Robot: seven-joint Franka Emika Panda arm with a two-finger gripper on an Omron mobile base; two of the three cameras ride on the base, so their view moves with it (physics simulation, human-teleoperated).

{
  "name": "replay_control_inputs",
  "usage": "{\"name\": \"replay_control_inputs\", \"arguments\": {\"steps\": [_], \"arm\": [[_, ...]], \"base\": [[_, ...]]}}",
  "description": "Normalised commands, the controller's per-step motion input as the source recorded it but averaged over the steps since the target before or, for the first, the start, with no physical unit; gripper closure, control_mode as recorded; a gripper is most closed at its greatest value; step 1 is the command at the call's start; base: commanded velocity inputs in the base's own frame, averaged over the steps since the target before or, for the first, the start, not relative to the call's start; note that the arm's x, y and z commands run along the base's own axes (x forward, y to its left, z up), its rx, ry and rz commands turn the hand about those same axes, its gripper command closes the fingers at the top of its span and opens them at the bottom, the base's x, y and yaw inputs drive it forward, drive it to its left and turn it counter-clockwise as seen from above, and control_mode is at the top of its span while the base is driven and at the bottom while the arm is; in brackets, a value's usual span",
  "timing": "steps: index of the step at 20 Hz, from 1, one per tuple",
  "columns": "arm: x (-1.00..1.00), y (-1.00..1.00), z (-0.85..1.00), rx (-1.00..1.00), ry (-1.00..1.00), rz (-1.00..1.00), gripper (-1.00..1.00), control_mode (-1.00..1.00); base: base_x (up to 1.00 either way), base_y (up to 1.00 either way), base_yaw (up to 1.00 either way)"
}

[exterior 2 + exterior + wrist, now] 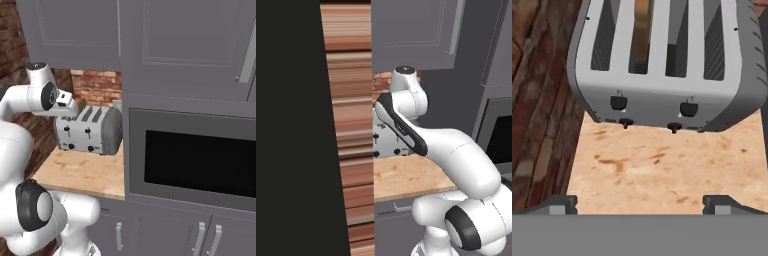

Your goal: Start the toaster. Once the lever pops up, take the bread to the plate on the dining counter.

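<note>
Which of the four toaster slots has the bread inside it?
The second slot from the left in the hand view holds the bread; the toaster's other three slots look dark and empty.

Brown bread (642,30) upright in silver toaster (662,95)

toaster (387,142): mostly in view | bread (643,30): sunk in slot, top cut off

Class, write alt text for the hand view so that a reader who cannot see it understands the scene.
A silver toaster with four top slots sits on a wooden counter, one slot holding a slice of bread. Two black levers and two small knobs face the open tool, which hovers short of them.
</note>
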Motion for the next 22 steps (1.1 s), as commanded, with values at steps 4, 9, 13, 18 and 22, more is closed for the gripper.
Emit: {"name": "replay_control_inputs", "arguments": {"steps": [4, 9, 13, 18, 22], "arm": [[0.16, 0.00, -0.14, 0.00, -0.02, 0.00, -1.00, -1.00], [0.17, 0.00, -0.12, 0.00, -0.01, 0.00, -1.00, -1.00], [0.27, 0.00, -0.12, 0.00, 0.00, 0.00, -1.00, -1.00], [0.30, 0.00, -0.12, 0.00, 0.00, 0.00, -1.00, -1.00], [0.25, 0.00, -0.09, 0.00, 0.00, 0.00, -1.00, -1.00]], "base": [[0.00, 0.00, 0.00], [0.00, 0.00, 0.00], [0.00, 0.00, 0.00], [0.00, 0.00, 0.00], [0.00, 0.00, 0.00]]}}
